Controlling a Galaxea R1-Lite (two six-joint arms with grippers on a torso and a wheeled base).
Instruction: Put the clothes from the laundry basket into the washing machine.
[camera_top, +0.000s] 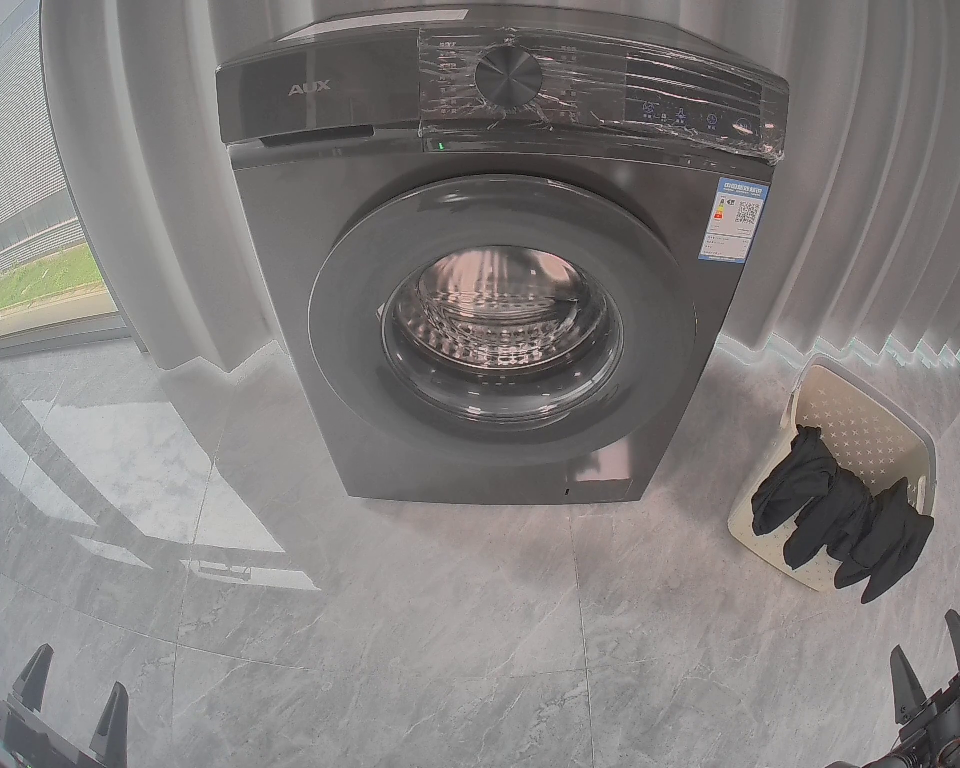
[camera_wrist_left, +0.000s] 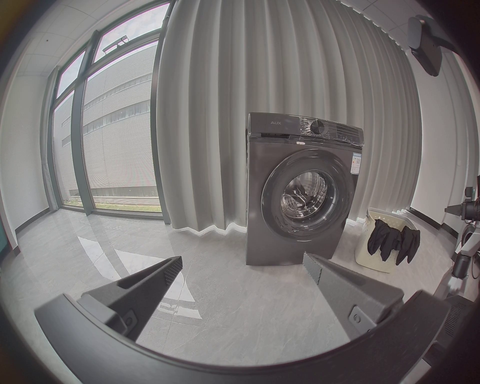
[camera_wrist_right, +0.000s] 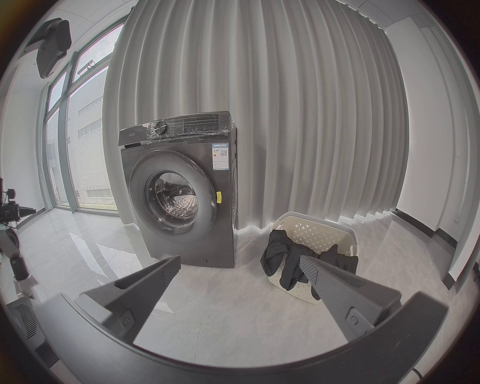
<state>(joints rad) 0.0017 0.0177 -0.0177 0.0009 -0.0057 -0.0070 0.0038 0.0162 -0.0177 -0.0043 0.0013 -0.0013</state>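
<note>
Dark clothes are hanging over the laundry basket rim beside the washing machine; left tool and right tool are gaping apart, holding nothing.

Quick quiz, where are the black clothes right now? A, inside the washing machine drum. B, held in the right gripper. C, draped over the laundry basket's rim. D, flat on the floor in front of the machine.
C: the black clothes hang over the front rim of the laundry basket, which stands on the floor on the robot's right of the washing machine.
</note>
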